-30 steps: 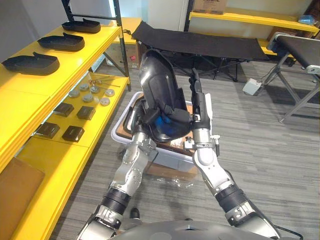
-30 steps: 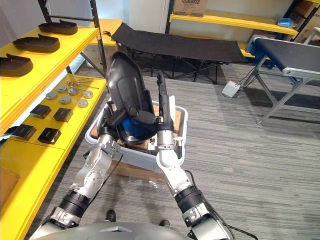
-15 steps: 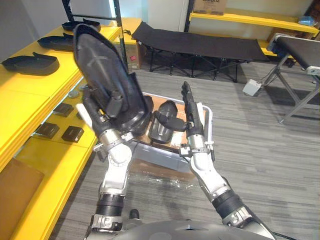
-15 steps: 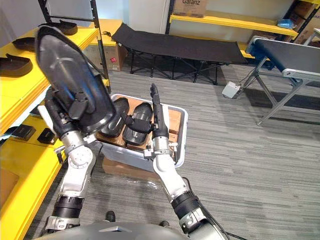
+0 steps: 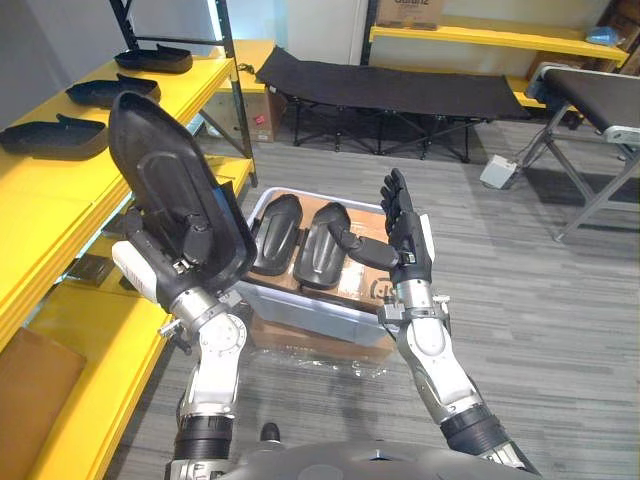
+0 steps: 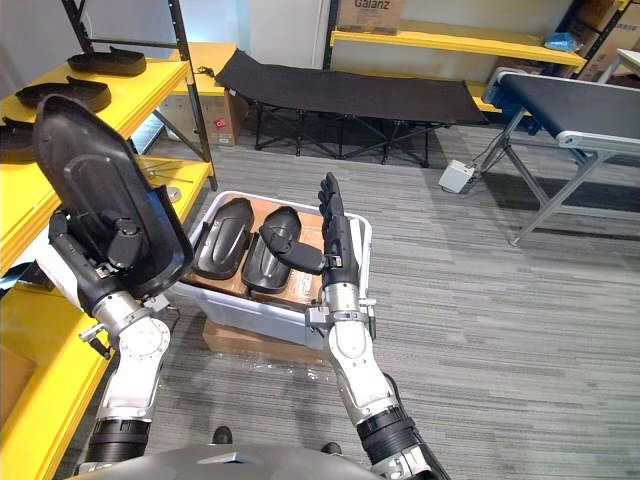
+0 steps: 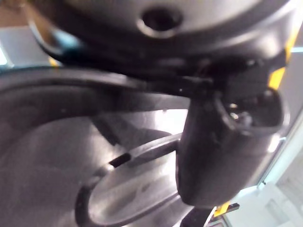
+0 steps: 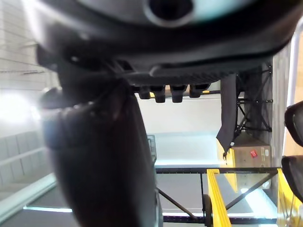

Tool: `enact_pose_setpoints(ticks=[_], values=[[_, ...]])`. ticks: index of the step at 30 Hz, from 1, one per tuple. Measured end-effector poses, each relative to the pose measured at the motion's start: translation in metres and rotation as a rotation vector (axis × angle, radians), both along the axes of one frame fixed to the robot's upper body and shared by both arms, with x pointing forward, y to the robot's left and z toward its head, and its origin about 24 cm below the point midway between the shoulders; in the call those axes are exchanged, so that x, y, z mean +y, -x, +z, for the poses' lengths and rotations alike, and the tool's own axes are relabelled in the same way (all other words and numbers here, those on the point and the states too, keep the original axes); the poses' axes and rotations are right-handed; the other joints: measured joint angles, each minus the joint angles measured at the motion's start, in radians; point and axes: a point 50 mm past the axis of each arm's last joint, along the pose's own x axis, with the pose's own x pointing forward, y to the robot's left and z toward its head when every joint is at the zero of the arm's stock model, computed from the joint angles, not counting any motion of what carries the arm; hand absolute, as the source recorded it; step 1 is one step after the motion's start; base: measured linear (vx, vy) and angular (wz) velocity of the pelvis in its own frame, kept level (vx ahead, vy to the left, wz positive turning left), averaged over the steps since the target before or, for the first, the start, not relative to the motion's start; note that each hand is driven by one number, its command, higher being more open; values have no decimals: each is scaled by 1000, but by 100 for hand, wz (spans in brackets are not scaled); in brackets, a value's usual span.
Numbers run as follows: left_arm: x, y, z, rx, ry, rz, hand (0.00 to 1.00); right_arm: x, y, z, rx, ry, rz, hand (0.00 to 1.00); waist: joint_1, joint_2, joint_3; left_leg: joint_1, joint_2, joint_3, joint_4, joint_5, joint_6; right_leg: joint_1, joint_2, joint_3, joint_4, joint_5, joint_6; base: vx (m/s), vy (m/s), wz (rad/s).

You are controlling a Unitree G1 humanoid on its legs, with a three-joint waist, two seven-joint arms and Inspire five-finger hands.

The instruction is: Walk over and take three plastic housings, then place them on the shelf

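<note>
Left hand [image 5: 175, 270] has fingers clamped on a housing [image 5: 165, 180], held upright just beside the left shelf [image 5: 50, 195]. Right hand [image 5: 405, 235] is splayed and empty over the bin [image 5: 320, 305], which holds two more. Best to swing left and lay it flat on bare yellow, clear of the ones already there. The far carton [image 6: 372, 14] has print; none seen on the housing.

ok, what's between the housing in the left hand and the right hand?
The grey bin, with two more housings side by side in it, lies between the held housing and the open right hand, in both eye views.
</note>
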Motion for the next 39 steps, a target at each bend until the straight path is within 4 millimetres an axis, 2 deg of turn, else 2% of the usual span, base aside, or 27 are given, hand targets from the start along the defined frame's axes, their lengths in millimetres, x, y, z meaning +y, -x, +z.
enact_pose_setpoints(ticks=[2,5,10,13,17,19,24,26,27,30,34,39], values=[[-1,4,-1,-69,111,-82,0,-10,4,-6,26,-1,-10,100,1,5,-3,1,1,1,0,0,1,0,1,1,0,1,2,41,-7,-3],[2,10,-2,-86,138,-129,0,-24,7,-15,81,0,-42,100,3,7,-5,4,2,7,0,-1,1,1,2,7,0,1,2,29,-4,-6],[13,31,5,-144,221,-186,0,-64,22,-35,188,-2,-170,100,3,10,-5,7,2,19,0,-5,3,2,2,21,0,2,3,25,-1,-7],[23,40,6,-166,240,-174,0,-75,26,-40,220,2,-211,100,1,17,-6,9,3,24,0,-13,0,1,2,26,0,0,3,-11,-1,-6],[34,53,12,-188,216,-139,0,-77,27,-41,221,-17,-210,100,9,21,-6,7,7,17,0,-16,-5,1,5,19,0,-10,-3,-2,-5,5],[41,60,18,-219,205,-109,0,-76,26,-41,219,-41,-196,100,13,22,-7,-10,7,-11,6,-12,-7,3,6,-7,0,-14,-5,9,-16,33],[56,75,27,-255,176,-27,0,-66,21,-42,224,-99,-143,100,69,25,-9,-34,5,-97,9,4,-6,30,6,-91,0,-22,2,22,-20,51],[63,84,29,-253,153,12,0,-54,16,-43,228,-94,-79,100,93,25,-10,-43,-2,-144,8,6,-10,45,6,-137,0,-33,5,7,-31,63],[67,90,30,-252,144,36,0,-46,13,-42,225,-93,-40,100,117,25,-10,-47,-5,-162,8,6,-11,52,6,-155,0,-38,7,7,-21,49],[73,102,29,-227,119,65,0,-22,8,-38,218,-44,69,100,149,21,-17,-61,-20,-229,9,10,-14,78,4,-220,0,-53,17,29,-22,67],[79,118,23,-173,112,93,0,7,2,-39,239,-14,179,100,202,17,-19,-62,-30,-267,9,10,-14,103,1,-252,1,-68,23,34,-1,37],[80,133,15,-126,141,92,0,11,6,-48,298,21,213,100,214,17,-11,-86,-48,-287,92,-20,-1,139,-7,-277,12,-78,28,32,12,18]])
